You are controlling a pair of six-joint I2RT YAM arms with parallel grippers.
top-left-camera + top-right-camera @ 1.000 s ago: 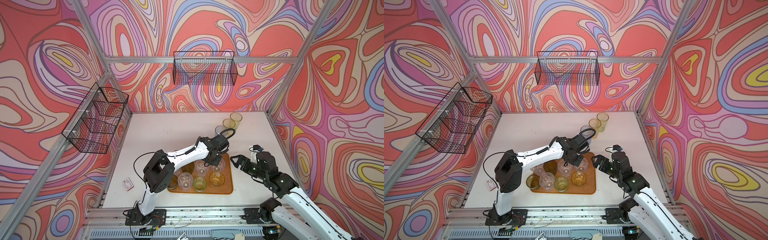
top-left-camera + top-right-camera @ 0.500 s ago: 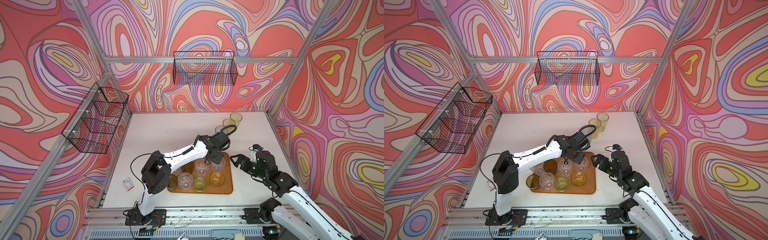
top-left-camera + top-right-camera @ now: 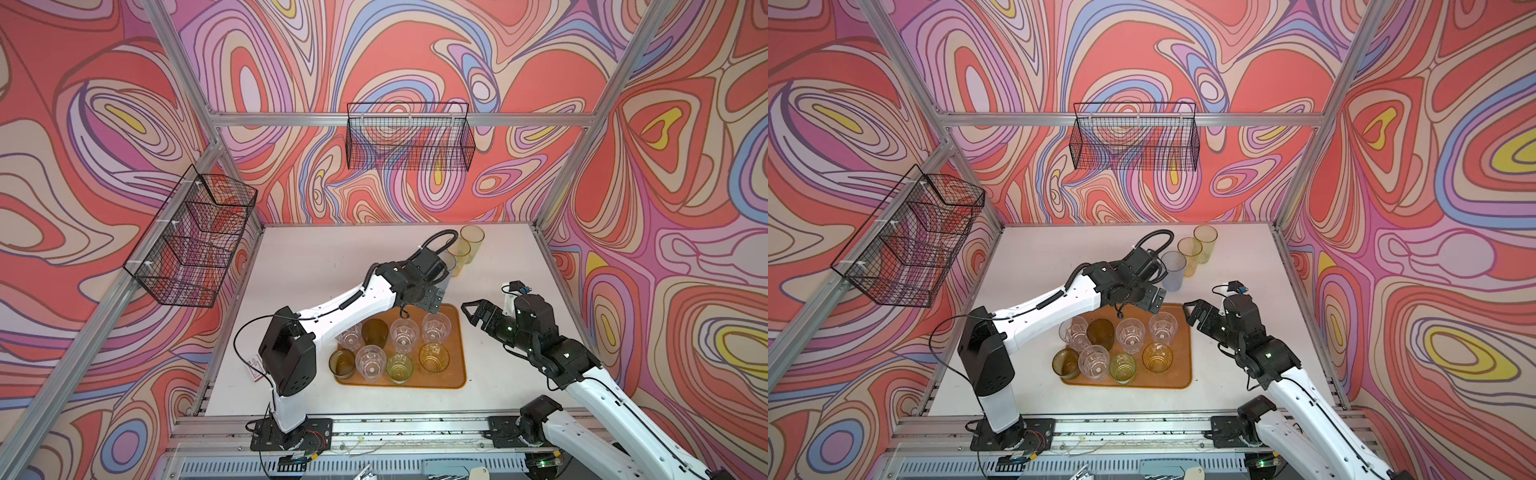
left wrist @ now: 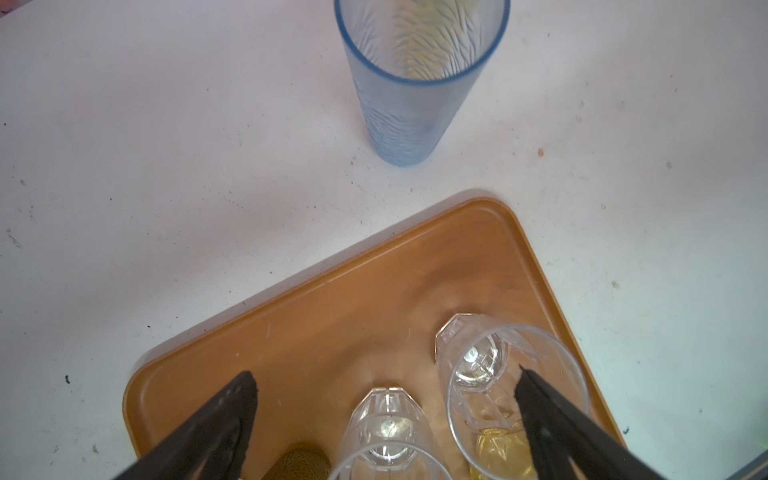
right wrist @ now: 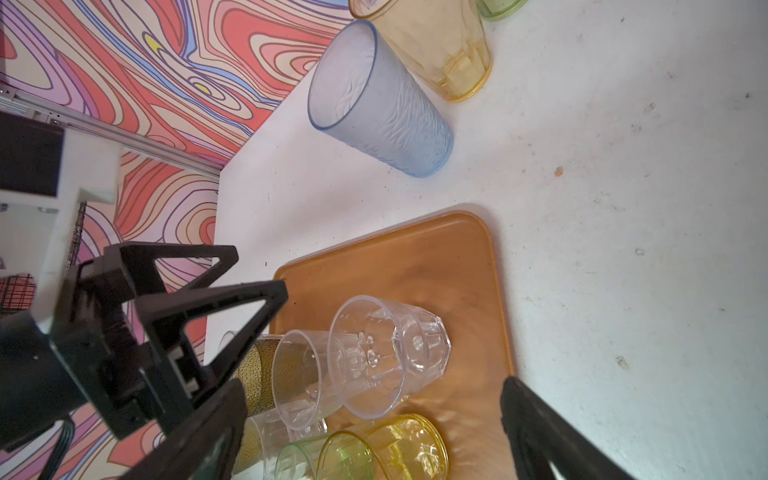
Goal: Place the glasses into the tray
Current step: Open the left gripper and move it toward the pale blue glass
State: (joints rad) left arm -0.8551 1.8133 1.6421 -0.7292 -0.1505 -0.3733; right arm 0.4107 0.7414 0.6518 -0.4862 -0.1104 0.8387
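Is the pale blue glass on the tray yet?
No, the pale blue glass stands upright on the white table, clear of the tray and past its corner.

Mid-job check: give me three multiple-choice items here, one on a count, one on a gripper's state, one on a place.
1. How many glasses stand in the tray? A five; B eight; C eleven.
2. The left gripper is: A open, holding nothing; B shut on a glass; C shut on the tray's rim.
3. The pale blue glass stands: A in the tray; B in the left gripper; C on the table, outside the tray.
Answers: B, two rows of four there in both top views; A, its fingers stand wide apart; C, bare table surrounds its base.
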